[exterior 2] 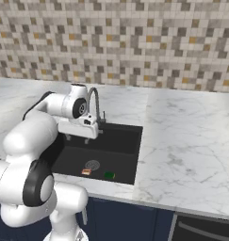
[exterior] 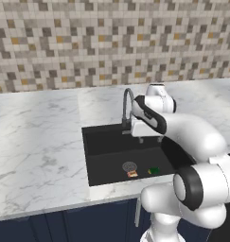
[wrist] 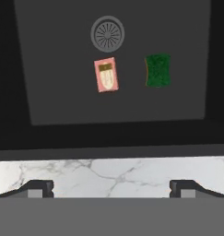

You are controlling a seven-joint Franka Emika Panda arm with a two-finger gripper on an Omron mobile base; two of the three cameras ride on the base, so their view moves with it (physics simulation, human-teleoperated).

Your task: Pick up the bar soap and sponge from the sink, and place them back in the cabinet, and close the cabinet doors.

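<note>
Lying on the floor of the sink (wrist: 49, 83), the bar soap (wrist: 106, 74) and the sponge (wrist: 158, 70) rest flat and apart from each other. In the hand view the round metal drain (wrist: 107, 33) sits at 12 o'clock in the basin, the bar soap just below it toward 6 o'clock, a short gap from its ring, and the sponge off at the soap's 3 o'clock with bare black floor between them. The soap shows a pinkish face with a small darker patch near its upper end; the sponge shows its green top with a thin yellowish edge.

The gripper (wrist: 111, 190) hangs well above the basin, over the marble counter (wrist: 109, 173) edge, its two dark fingertips (wrist: 37, 189) spread wide at the bottom corners and holding nothing.

In the left base view the soap (exterior: 132, 174) lies just below the drain (exterior: 129, 166), and the sponge (exterior: 154, 170) at its 3 o'clock, near the arm. The grey gooseneck faucet (exterior: 127, 106) curves up at the basin's 12 o'clock rim. In the right base view the soap (exterior 2: 86, 172) and sponge (exterior 2: 109, 175) lie near the sink's (exterior 2: 127, 155) front wall.
</note>
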